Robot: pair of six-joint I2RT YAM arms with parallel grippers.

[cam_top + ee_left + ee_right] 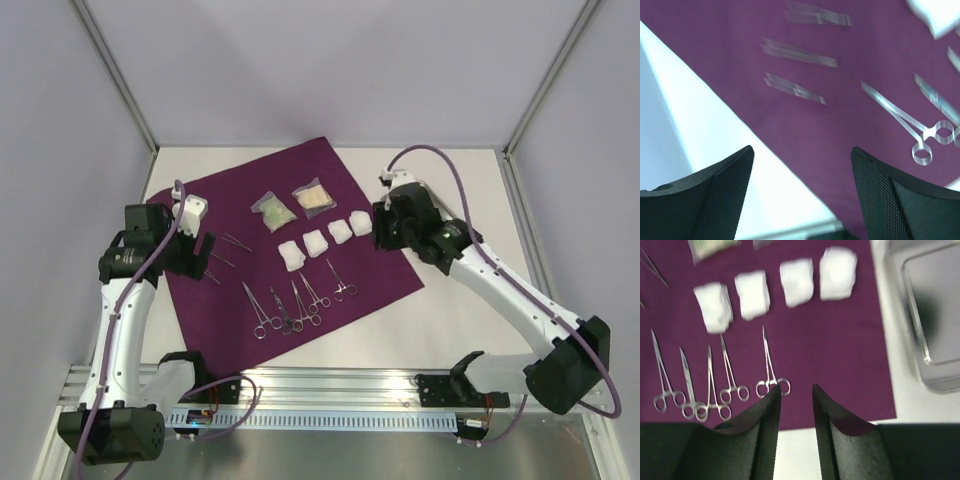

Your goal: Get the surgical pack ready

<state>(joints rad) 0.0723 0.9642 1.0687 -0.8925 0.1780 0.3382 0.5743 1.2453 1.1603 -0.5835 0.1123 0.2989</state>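
The deep-purple cloth [300, 240] lies flat on the table. On it are two clear packets [272, 211], a row of white gauze pads [316, 243] and several scissor-like steel instruments [295, 300]. Thin steel instruments [237, 242] lie near the left gripper [195, 262], which hovers over the cloth's left edge [840, 100], open and empty [802, 155]. The right gripper [383, 232] hovers over the cloth's right side, jaws slightly apart and empty [796, 390]. The steel tray [935, 315] sits right of the cloth, hidden under the right arm in the top view.
White table [450, 180] borders the cloth, with the enclosure's walls on three sides. An aluminium rail [330, 385] runs along the near edge by the arm bases. The gauze pads [752, 294] and instruments [770, 360] lie ahead of the right gripper.
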